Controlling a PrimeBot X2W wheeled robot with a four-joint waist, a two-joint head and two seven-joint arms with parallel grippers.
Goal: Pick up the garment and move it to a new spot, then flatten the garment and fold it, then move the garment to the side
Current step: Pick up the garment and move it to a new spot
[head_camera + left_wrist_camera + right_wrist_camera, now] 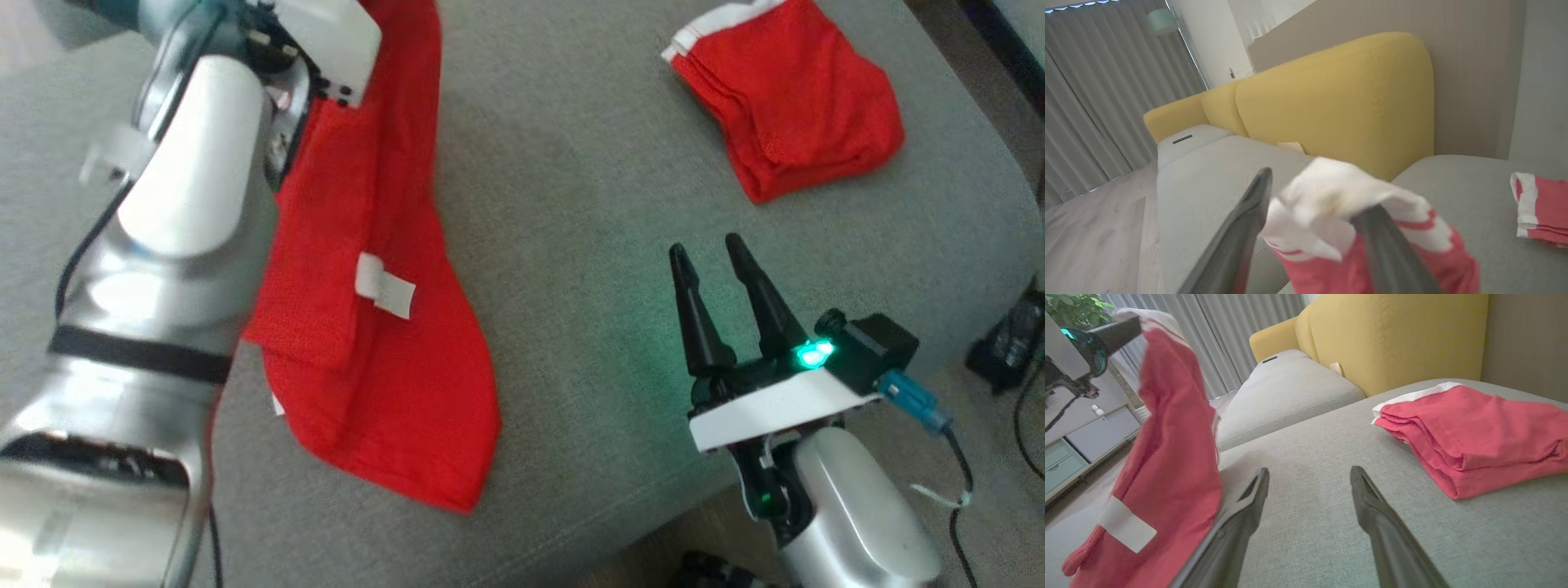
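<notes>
A red garment with a white waistband hangs lengthwise from my left gripper, which is opening at the waistband. A white label shows on the cloth. Its lower end reaches the grey cushion near the front edge; whether it rests there I cannot tell. In the right wrist view the hanging garment is at the left, below the left gripper's dark finger. My right gripper stands open and holds nothing, low over the cushion to the right of the garment.
A second red garment, folded with a white edge, lies at the cushion's far right. A yellow backrest rises behind. A black power adapter and cables lie on the floor at right. A drawer cabinet stands at left.
</notes>
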